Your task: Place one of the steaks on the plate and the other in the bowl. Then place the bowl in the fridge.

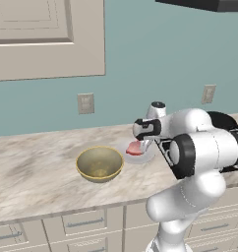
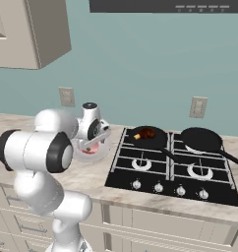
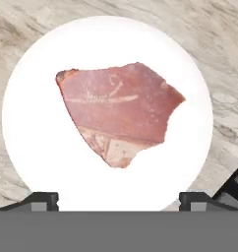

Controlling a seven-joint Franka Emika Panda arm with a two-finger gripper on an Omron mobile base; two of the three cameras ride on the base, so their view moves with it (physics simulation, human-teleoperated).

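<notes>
My gripper (image 3: 119, 199) hangs straight over the white plate (image 3: 37, 162), its two dark fingertips (image 3: 41, 201) spread wide at the bottom corners of the hand view and gripping nothing. The raw pink steak (image 3: 118, 110) lies flat at the middle of the plate, apart from both tips. In the left base view the plate (image 1: 140, 157) sits at centre on the marble counter (image 1: 32, 172), just right of the olive-gold bowl (image 1: 99, 164) (empty, as far as I see). In the right base view the seared steak (image 2: 147, 133) rests in the left frying pan (image 2: 158, 140) on the stove (image 2: 175, 167), centre right.
</notes>
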